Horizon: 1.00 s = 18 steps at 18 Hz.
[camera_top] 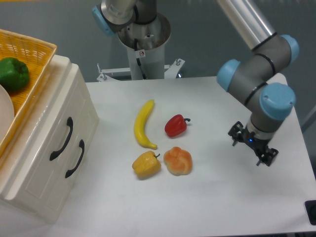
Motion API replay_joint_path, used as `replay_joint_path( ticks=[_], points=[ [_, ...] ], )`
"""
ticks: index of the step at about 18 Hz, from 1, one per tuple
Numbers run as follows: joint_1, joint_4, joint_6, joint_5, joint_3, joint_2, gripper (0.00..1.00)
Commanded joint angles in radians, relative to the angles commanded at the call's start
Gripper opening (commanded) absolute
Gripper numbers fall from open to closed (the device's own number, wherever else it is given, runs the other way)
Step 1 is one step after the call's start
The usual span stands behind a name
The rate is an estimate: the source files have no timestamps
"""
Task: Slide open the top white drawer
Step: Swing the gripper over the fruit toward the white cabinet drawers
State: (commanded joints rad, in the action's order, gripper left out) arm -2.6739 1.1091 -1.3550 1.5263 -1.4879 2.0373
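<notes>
The top white drawer (47, 131) is the upper of two glossy cream-white fronts on the cabinet at the left. It is shut, and its curved black handle (61, 139) sits just above the lower drawer's handle (75, 159). My gripper (252, 146) hangs over the right side of the table, far from the cabinet and touching nothing. It points down beneath the wrist, with its fingers in view and spread wide open.
A yellow banana (142, 124), a red pepper (176, 125), a yellow pepper (146, 164) and a bread roll (177, 160) lie mid-table between gripper and cabinet. A wicker basket (29, 54) with a green pepper (13, 73) sits on the cabinet. The arm's base (143, 42) stands behind.
</notes>
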Motion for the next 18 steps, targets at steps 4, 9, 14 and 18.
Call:
replay_joint_path(
  ticks=[4,9,14,18],
  points=[
    [0.08,0.002,0.263,-0.015,0.003,-0.026,1.0],
    [0.158,0.009,0.493,-0.046,0.003,-0.029,1.0],
    [0.239,0.011,0.677,-0.07,0.011,-0.068,1.0],
    [0.279,0.032,0.743,-0.149,0.012,-0.101,1.0]
  ],
)
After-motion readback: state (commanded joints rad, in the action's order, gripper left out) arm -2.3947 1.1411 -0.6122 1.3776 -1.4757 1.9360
